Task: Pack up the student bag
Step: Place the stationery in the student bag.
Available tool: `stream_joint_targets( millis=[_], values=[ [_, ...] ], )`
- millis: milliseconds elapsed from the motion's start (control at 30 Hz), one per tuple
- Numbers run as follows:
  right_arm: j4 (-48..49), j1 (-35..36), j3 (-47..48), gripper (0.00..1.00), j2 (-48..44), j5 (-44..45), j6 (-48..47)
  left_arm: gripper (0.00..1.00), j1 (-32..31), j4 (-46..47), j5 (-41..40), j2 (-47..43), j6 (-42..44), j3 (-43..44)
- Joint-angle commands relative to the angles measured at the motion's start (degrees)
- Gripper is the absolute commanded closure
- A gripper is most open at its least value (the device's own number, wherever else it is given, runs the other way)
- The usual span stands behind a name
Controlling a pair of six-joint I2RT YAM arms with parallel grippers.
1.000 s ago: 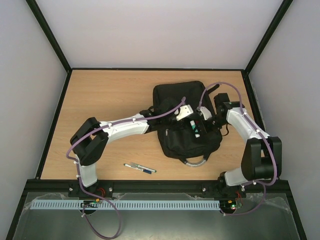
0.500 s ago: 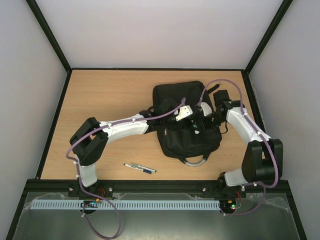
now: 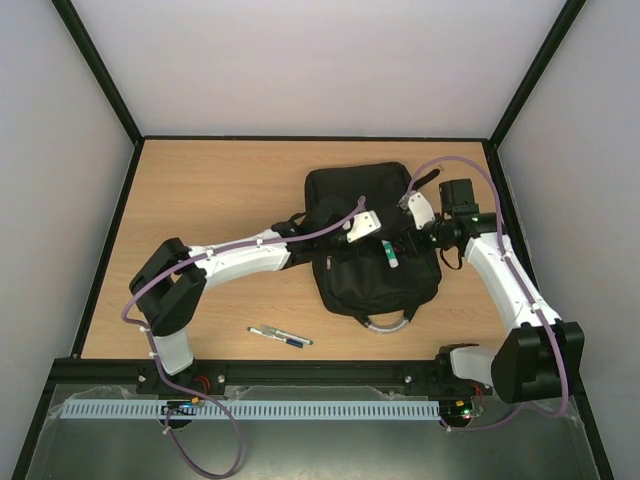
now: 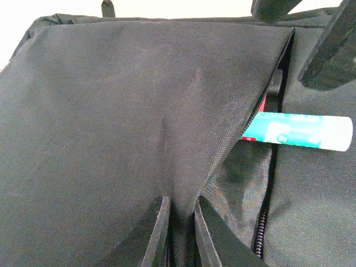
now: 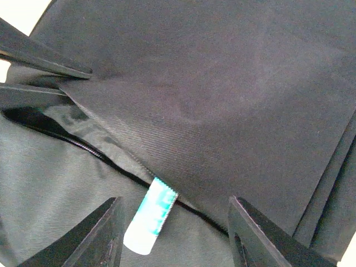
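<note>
The black student bag lies on the table, right of centre, its grey loop handle toward me. A white and teal tube sticks halfway out of its open zip pocket; it also shows in the left wrist view and the right wrist view. My left gripper is shut on a fold of the bag's pocket flap and holds it up. My right gripper is open just above the tube, a finger on each side, touching nothing.
A blue and white pen lies on the wooden table near the front edge, left of the bag. A black strap trails off the bag's right side. Black frame rails border the table.
My right gripper has let go of the tube and drawn back to the right. The tube now rests partly inside the pocket. My left gripper still pinches the flap.
</note>
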Motion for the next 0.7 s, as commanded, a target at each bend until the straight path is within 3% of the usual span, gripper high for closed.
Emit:
stream_joint_targets(
  millis=[0, 367, 400, 567, 667],
  values=[
    [5.51, 0.37, -2.25, 0.48, 0.65, -1.03, -6.08, 0.88, 1.00, 3.12, -0.46, -3.14, 0.21, -0.52],
    [13.09, 4.53, -3.39, 0.47, 6.90, 2.30, -7.46, 0.88, 2.45, 3.38, -0.11, -3.77, 0.01, -0.25],
    [14.37, 5.34, -3.53, 0.51, 7.24, 3.30, -6.48, 0.88, 2.54, 3.46, -0.18, -3.70, -0.03, -0.24],
    [17.07, 6.75, 0.42, 0.90, 8.80, 3.57, 1.64, 0.85, 2.65, 3.43, -1.93, -3.91, -1.49, 0.02],
    [16.72, 6.79, 4.08, 0.97, 9.61, 1.50, 6.71, 0.65, 1.74, 3.59, -7.59, -7.01, -5.00, -1.04]
  ],
)
